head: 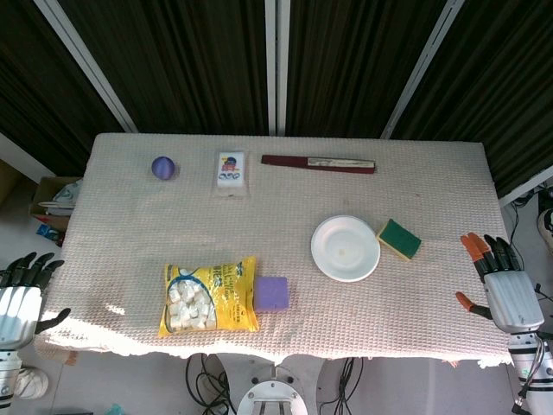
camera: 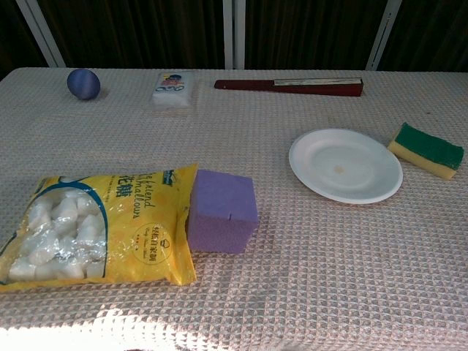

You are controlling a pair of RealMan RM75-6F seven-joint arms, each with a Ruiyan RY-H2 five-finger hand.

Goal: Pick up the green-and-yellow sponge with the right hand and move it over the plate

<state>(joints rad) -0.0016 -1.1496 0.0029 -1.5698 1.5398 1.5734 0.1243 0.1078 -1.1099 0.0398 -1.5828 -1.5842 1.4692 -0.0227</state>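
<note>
The green-and-yellow sponge (head: 399,239) (camera: 427,150) lies flat on the tablecloth, green side up, just right of the white plate (head: 345,248) (camera: 345,164), almost touching its rim. The plate holds nothing. My right hand (head: 499,283) hangs open at the table's right edge, fingers spread, well to the right of the sponge and a little nearer to me. Off the table's left front corner is my left hand (head: 22,292), also open and holding nothing. Neither hand shows in the chest view.
A yellow snack bag (head: 209,295) (camera: 91,227) and a purple block (head: 270,293) (camera: 222,211) lie at the front left. At the back are a blue ball (head: 163,167) (camera: 83,83), a small white packet (head: 229,172) (camera: 172,90) and a dark red folded fan (head: 318,163) (camera: 289,86).
</note>
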